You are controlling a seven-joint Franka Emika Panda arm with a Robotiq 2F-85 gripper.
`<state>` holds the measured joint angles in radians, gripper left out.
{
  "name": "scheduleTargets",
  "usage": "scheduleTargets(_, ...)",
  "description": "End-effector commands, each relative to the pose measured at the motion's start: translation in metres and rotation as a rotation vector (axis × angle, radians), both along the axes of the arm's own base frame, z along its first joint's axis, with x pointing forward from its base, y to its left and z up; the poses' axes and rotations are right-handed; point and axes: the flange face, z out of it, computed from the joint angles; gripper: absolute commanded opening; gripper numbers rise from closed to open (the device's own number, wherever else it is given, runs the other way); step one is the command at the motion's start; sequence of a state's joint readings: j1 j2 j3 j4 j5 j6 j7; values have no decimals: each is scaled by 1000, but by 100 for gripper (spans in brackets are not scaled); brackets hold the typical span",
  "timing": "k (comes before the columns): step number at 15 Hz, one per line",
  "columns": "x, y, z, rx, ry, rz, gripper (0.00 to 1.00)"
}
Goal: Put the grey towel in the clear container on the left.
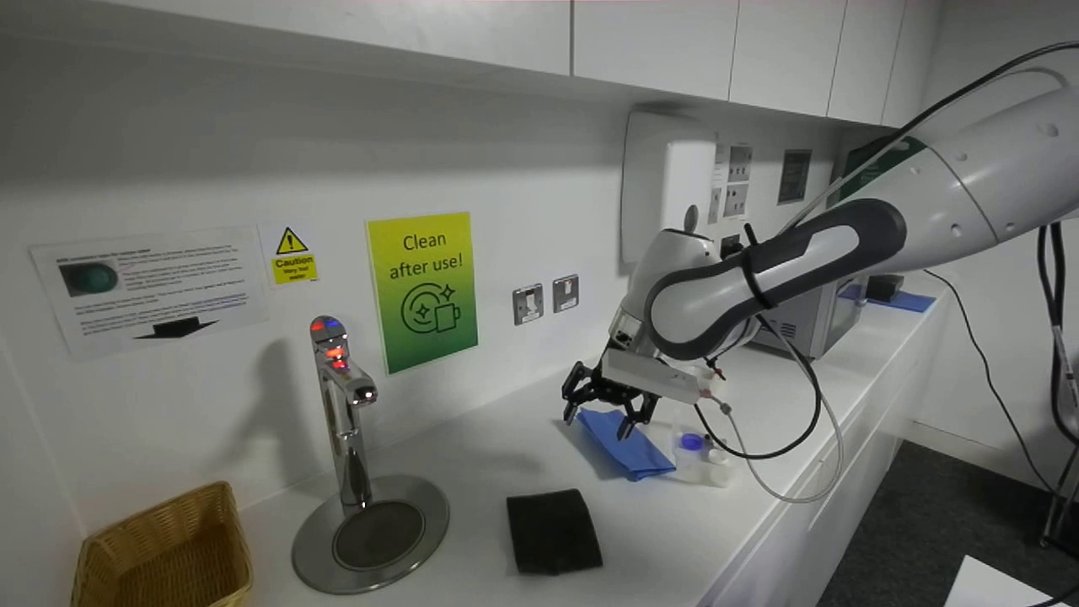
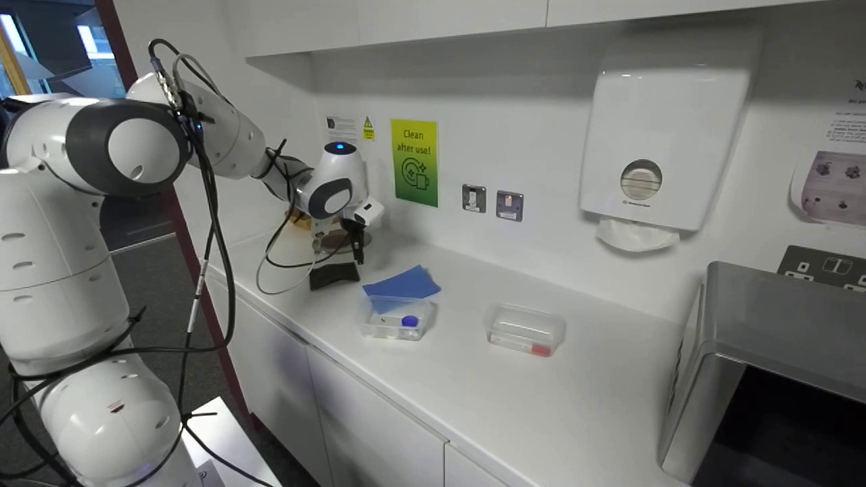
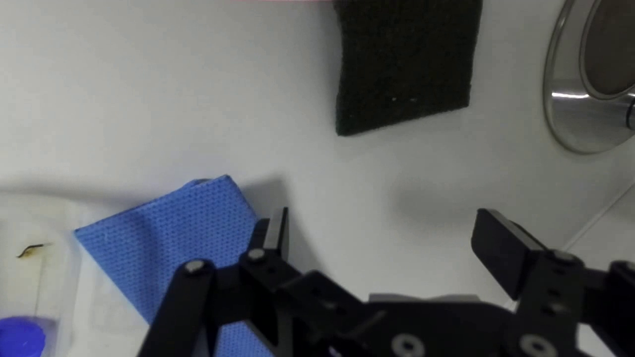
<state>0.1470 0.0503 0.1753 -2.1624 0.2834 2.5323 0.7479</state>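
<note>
The grey towel [image 1: 554,533] is a dark, almost black square cloth lying slightly curved on the white counter; it shows in both exterior views [image 2: 335,273]. In the wrist view the towel [image 3: 407,64] is at the top, cut off by the frame edge. A clear container [image 2: 389,331] with a blue-capped item inside stands beside the blue cloth; part of it shows at the wrist view's left [image 3: 64,292]. Another clear container [image 2: 524,321] with a red-ended item stands farther right. My gripper [image 1: 597,423] is open and empty above the counter near the blue cloth; its fingers [image 3: 381,218] are wide apart.
The blue folded cloth [image 1: 628,447] lies under and beside the gripper. A tap [image 1: 344,413] with a round metal drain plate [image 1: 430,523] stands beyond the towel, near a wicker basket [image 1: 160,548]. A microwave [image 2: 778,318] stands at the other end. Cables [image 1: 809,472] hang from the arm.
</note>
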Motion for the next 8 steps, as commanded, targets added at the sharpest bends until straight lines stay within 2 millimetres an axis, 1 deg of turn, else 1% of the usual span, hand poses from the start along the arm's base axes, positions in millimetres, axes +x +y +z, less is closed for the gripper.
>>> scheduleTargets(1,-19,19,6,18,-62,67,100)
scheduleTargets(3,-27,25,6,6,-77,114,100)
scheduleTargets(5,-33,26,4,8,-62,159,100)
scheduleTargets(6,-19,31,-3,0,-40,129,100)
scheduleTargets(8,-20,32,-6,-1,-34,134,100)
